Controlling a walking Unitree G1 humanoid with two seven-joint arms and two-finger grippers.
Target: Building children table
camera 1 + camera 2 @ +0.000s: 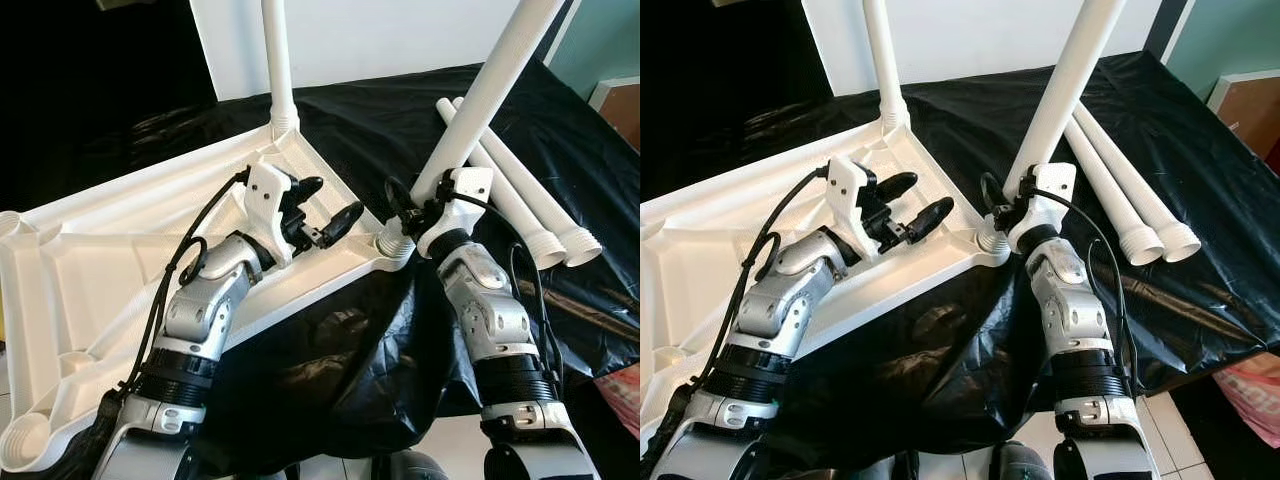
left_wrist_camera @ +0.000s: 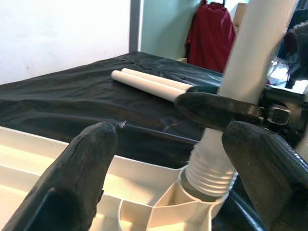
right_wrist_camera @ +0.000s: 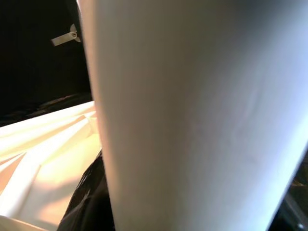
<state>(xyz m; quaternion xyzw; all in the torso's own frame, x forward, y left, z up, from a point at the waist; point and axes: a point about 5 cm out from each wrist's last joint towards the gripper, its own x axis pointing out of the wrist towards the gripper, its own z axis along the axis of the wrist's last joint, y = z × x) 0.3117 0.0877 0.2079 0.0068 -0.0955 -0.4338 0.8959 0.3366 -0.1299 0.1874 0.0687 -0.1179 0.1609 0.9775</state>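
Observation:
A white plastic table top lies upside down on a black-covered surface. One white leg stands upright in its far corner. A second leg leans, with its threaded end in the near right corner socket. My right gripper is shut on this leg just above the socket, and the leg looms close in the right wrist view. My left gripper hovers open over the table top, a little left of that socket, with nothing between its fingers. Two loose legs lie on the cloth at the right.
The black cloth drapes over the front edge beside my arms. A white wall stands behind. A red garment hangs in the background. Tiled floor and a pink item are at the lower right.

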